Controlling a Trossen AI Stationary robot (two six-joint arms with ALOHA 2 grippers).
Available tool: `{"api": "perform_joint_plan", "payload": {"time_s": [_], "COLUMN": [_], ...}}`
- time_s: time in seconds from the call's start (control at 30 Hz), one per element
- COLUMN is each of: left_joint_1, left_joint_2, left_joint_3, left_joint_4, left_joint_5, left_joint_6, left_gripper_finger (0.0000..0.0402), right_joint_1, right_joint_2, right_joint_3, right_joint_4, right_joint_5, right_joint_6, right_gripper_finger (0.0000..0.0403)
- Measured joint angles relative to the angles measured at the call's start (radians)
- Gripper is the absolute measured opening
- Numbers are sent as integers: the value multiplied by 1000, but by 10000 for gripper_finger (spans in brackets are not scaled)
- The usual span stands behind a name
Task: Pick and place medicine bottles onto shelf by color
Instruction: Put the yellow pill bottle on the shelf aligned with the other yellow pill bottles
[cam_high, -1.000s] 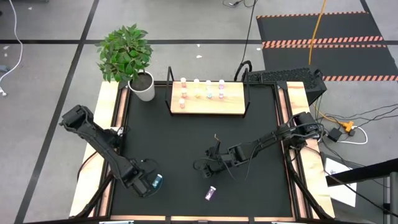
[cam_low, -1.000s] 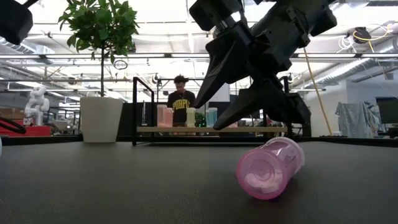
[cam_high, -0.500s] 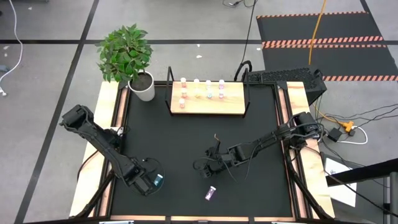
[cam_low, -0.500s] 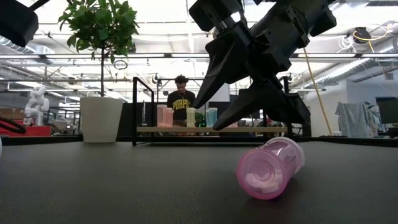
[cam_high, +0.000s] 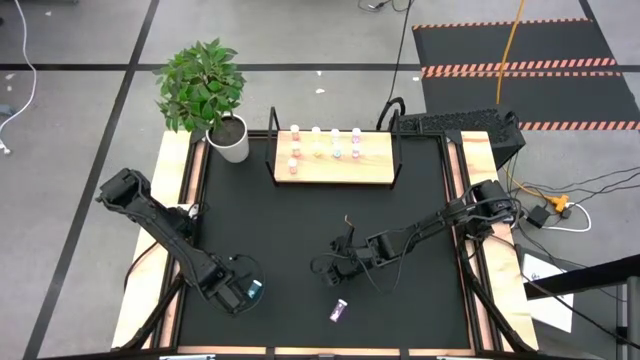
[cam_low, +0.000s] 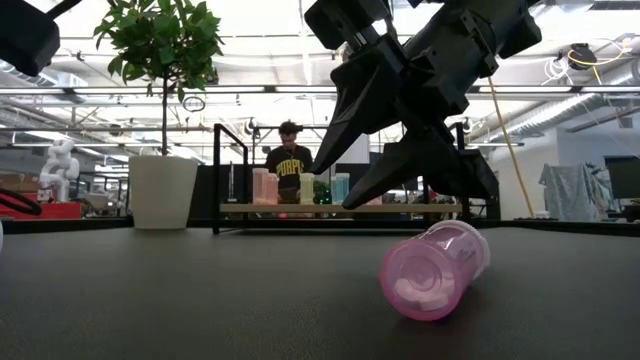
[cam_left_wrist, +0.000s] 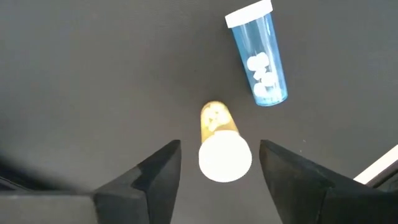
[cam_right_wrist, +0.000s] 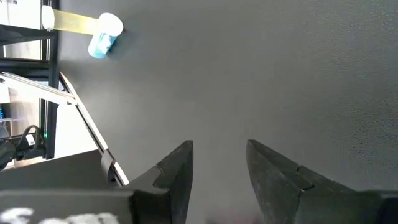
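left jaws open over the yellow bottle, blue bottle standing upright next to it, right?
Not quite. In the left wrist view the blue bottle lies on its side on the mat; the left gripper does have open jaws around the upright yellow bottle.

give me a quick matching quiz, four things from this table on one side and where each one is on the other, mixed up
Things:
1. pink bottle
2. yellow bottle
3. blue bottle
4. plant pot

Places:
A. upright between the left gripper's open jaws
B. at the table's back left corner, beside the shelf
C. on its side near the front edge, ahead of the right gripper
D. on its side next to the yellow one

Pairs: 1-C, 2-A, 3-D, 4-B
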Motion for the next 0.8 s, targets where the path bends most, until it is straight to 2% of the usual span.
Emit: {"api": "perform_joint_plan", "payload": {"time_s": [0.17,0.53,0.8], "left_joint_1": [0,-2,-2], "left_joint_2": [0,0,0], "left_joint_3": [0,0,0], "left_joint_4": [7,10,9], "left_joint_5": [0,-2,-1], "left_joint_6": [-12,-23,-18], "left_gripper_finger": [211,146,136], "right_joint_1": [0,0,0], "right_joint_2": [0,0,0], "right_joint_3": [0,0,0], "right_joint_4": [0,0,0], "right_joint_5": [0,0,0], "right_joint_6": [-6,-11,-15], "right_gripper_finger": [141,141,141]}}
